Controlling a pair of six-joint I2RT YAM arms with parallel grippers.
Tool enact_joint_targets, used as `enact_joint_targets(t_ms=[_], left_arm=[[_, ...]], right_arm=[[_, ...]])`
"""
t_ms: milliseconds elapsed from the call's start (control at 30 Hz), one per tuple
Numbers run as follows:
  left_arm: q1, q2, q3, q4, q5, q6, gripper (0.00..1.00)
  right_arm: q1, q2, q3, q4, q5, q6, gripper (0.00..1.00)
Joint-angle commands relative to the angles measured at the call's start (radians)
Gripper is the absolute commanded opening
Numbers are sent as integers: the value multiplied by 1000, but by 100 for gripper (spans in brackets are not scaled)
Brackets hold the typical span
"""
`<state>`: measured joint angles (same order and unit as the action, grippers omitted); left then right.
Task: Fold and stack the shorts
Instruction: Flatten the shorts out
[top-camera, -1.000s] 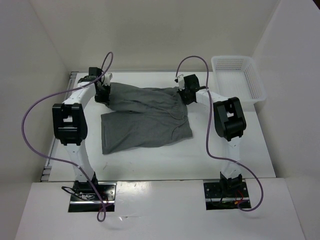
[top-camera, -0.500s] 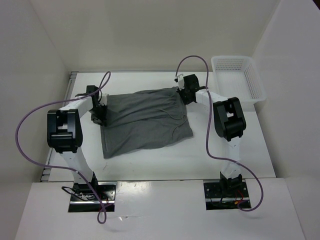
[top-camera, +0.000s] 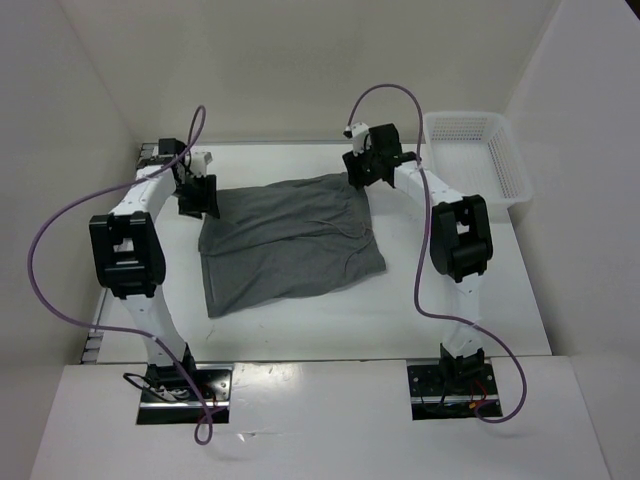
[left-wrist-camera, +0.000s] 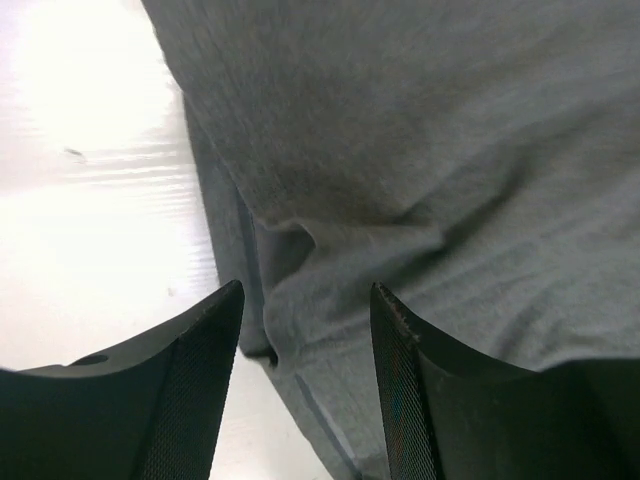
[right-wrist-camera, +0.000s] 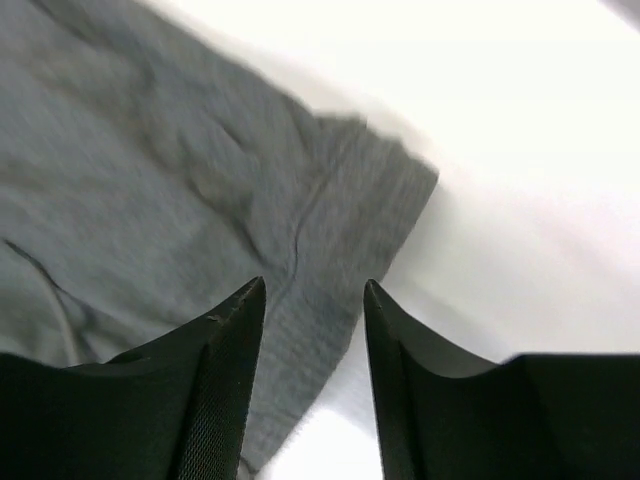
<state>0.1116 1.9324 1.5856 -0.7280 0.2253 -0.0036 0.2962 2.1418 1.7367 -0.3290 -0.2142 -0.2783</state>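
Observation:
The grey shorts (top-camera: 288, 238) lie folded over on the white table, a rough square in the top view. My left gripper (top-camera: 200, 196) hovers at their far left corner, open, with nothing between its fingers. In the left wrist view the shorts (left-wrist-camera: 430, 170) spread flat below my left gripper (left-wrist-camera: 306, 292), their doubled left edge showing between the jaws. My right gripper (top-camera: 362, 170) stands open at the far right corner. In the right wrist view my right gripper (right-wrist-camera: 314, 288) is above the corner of the shorts (right-wrist-camera: 180, 200), holding nothing.
A white mesh basket (top-camera: 476, 158) stands at the back right of the table (top-camera: 330, 320). White walls enclose the left, back and right sides. Purple cables loop from both arms.
Both grippers opened and let go of the shorts. The left gripper has risen back toward the far left; the right has lifted off the far right corner.

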Motion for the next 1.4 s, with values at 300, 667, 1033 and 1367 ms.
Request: enact_joint_targets(t_ms=[300,667,1033,1367], left_arm=[[3,88,-88,-60,48,4,42],[45,-76,-119,-91,20,4,0],[49,-81,-322,-85,32,4,1],[94,-76,-84,-105,25,4,69]], right_arm=[[-2,181,159,60,21,151,71],[-2,231,179,126,289,248,0],[8,222,166,117,280,251,0],[17,138,161,90,150,142,37]])
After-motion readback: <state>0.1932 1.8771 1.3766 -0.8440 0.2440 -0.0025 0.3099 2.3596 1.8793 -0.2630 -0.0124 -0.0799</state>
